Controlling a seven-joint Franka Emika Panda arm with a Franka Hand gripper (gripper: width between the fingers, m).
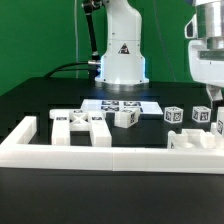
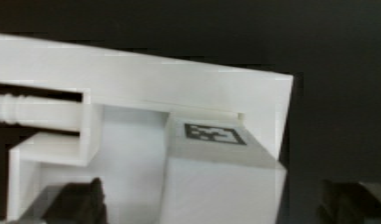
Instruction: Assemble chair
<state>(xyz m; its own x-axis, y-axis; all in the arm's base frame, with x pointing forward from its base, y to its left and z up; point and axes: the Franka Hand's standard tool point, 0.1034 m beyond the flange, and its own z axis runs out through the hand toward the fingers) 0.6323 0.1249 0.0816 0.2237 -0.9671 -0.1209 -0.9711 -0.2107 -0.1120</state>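
The chair is in loose white pieces. In the wrist view a blocky white piece (image 2: 205, 90) with a square tag (image 2: 213, 133) and a ridged peg (image 2: 27, 105) fills the picture. My gripper (image 2: 213, 205) is open around its lower end. One dark finger (image 2: 71, 200) is at its edge; the other finger (image 2: 356, 200) stands apart from it across a dark gap. In the exterior view the gripper (image 1: 214, 104) hangs at the far right over a tagged piece (image 1: 218, 126). Other tagged pieces (image 1: 82, 124) lie at the left, and small blocks (image 1: 125, 117) (image 1: 174, 115) in the middle.
A long white border frame (image 1: 110, 155) runs along the front, with raised ends at both sides. The marker board (image 1: 122, 104) lies flat before the robot base (image 1: 120, 60). Another white piece (image 1: 195, 140) sits in the frame's right corner. The table top is black.
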